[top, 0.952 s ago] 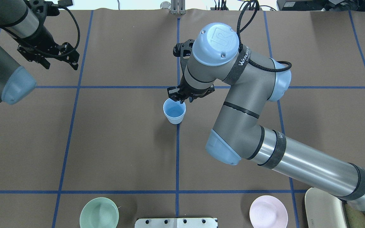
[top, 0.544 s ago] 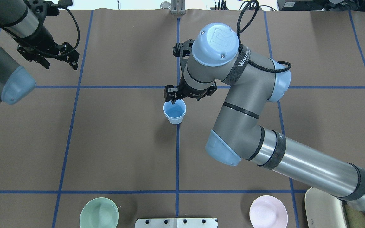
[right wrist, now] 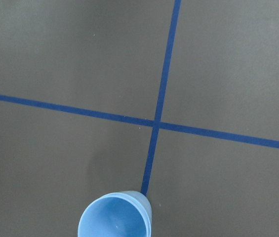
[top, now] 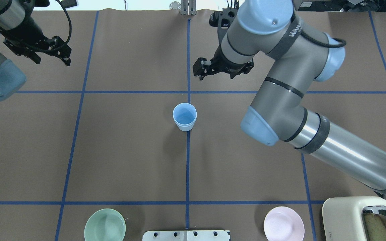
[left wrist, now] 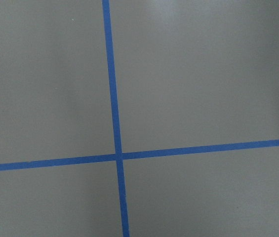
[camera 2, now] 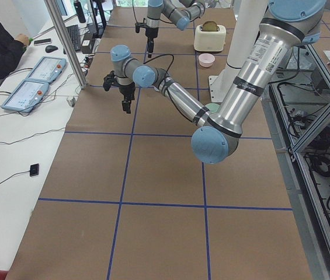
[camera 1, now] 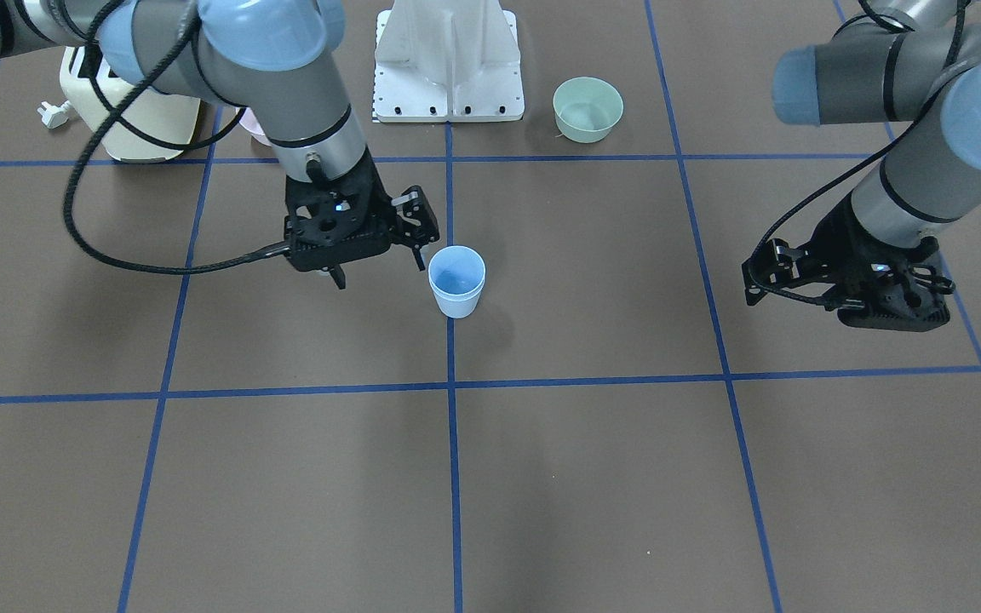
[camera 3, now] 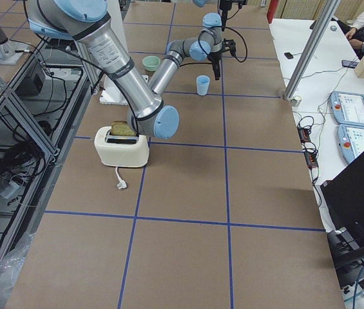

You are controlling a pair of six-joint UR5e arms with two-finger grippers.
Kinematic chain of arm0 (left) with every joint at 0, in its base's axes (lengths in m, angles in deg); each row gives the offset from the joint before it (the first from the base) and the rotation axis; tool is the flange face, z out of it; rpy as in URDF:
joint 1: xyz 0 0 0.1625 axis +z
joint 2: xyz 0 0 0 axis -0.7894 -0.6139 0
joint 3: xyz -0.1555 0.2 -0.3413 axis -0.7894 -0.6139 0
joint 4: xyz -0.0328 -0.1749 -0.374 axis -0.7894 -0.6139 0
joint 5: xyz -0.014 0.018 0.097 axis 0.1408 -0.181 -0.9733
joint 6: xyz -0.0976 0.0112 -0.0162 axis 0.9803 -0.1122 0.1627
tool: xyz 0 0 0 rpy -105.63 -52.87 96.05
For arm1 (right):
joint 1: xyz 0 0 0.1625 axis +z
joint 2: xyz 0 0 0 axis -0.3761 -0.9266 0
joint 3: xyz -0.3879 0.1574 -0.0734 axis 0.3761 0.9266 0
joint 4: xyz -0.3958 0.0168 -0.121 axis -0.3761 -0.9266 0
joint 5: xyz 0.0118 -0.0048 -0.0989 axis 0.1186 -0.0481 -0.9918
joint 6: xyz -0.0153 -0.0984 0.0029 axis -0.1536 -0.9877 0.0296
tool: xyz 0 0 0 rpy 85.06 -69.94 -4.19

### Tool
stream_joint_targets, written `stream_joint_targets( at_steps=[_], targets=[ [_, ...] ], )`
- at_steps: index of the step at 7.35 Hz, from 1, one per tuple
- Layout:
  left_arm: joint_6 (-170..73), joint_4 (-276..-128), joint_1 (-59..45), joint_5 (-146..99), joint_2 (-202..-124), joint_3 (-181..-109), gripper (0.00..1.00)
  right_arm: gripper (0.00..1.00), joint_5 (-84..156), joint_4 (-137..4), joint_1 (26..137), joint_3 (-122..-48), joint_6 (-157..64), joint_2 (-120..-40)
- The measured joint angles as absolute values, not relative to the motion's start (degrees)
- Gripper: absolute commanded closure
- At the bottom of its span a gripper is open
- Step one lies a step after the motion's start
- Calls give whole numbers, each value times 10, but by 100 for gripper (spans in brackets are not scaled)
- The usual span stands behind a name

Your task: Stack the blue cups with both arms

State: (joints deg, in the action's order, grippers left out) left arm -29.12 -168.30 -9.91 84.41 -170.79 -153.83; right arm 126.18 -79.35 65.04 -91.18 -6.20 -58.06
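The two blue cups [top: 184, 117] stand nested upright, one inside the other, on the centre tape line. They also show in the front view [camera 1: 456, 281], the right side view [camera 3: 202, 84] and at the bottom edge of the right wrist view [right wrist: 114, 219], where a double rim shows. My right gripper [top: 216, 77] is open and empty, raised beyond the cups and clear of them; in the front view [camera 1: 380, 271] it hangs just beside them. My left gripper [top: 53, 62] is open and empty at the far left, well away from the cups. The left wrist view shows only tape lines.
A green bowl [top: 105, 228] and a pink bowl [top: 283, 227] sit at the near edge, either side of the white pedestal base [top: 186, 235]. A cream toaster [top: 360, 217] with a bread slice stands at the near right corner under my right arm.
My right gripper has left the cups' rim and moved up and toward the far side. The cups have stayed in place. My left gripper has drifted slightly left and farther away.
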Motion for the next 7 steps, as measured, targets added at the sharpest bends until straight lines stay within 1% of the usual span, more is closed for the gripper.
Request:
stream_joint_targets(
  at_steps=[2, 4, 7],
  targets=[
    [-342, -1679, -131, 845, -1696, -1537, 3, 0, 1262, -794, 712, -926, -95, -618],
    [-430, -1676, -179, 845, -1671, -1529, 2, 0, 1296, -798, 789, -926, -177, -661],
    [-562, -1676, -253, 851, -1635, -1493, 2, 0, 1337, -801, 877, -921, -305, -740]
  ],
)
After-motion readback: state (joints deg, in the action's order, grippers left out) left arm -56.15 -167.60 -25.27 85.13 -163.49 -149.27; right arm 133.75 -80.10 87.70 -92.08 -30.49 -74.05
